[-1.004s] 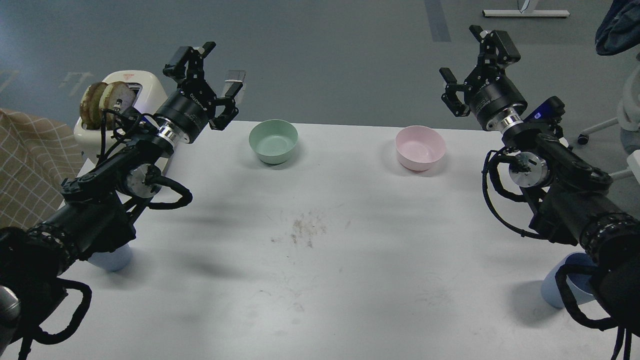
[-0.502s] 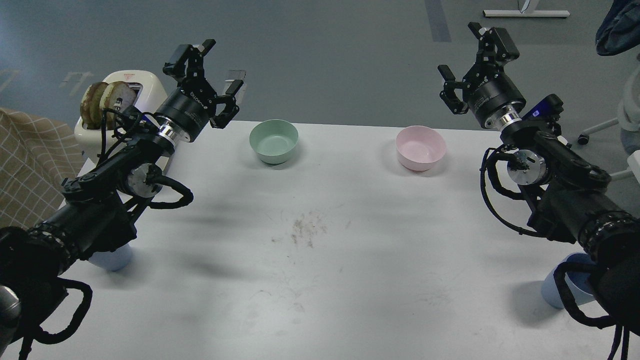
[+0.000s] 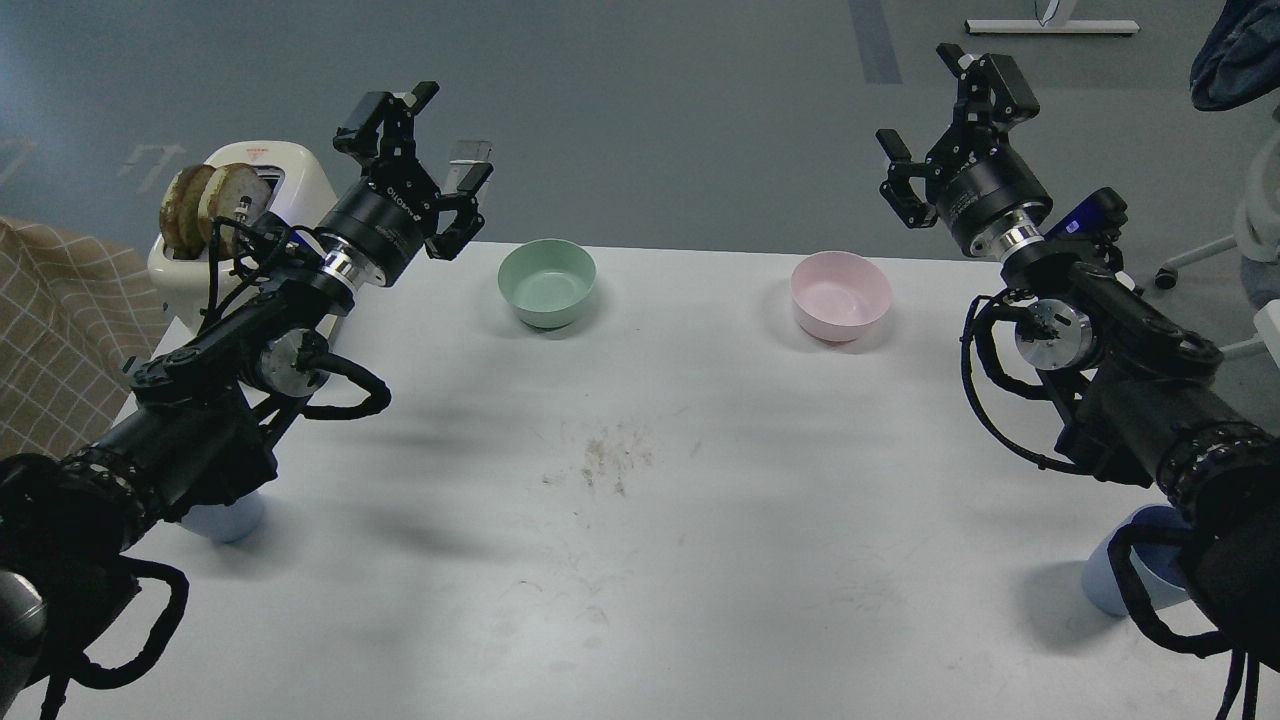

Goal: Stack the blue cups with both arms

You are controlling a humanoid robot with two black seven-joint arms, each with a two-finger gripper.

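One pale-blue cup (image 3: pixel 225 520) stands near the table's left edge, mostly hidden under my left arm. The other blue cup (image 3: pixel 1125 577) stands at the right front, partly hidden behind my right forearm and its cable. My left gripper (image 3: pixel 432 140) is open and empty, raised over the table's back left edge, far from its cup. My right gripper (image 3: pixel 945 115) is open and empty, raised beyond the back right edge, far from its cup.
A green bowl (image 3: pixel 547 282) and a pink bowl (image 3: pixel 840 295) stand at the back of the white table (image 3: pixel 640 560). A white toaster (image 3: pixel 262 190) with bread slices stands at the back left. A checked cloth (image 3: pixel 50 340) lies left of the table.
My left gripper has shifted a little to the right. My right gripper has barely moved. The cups and bowls have not moved.
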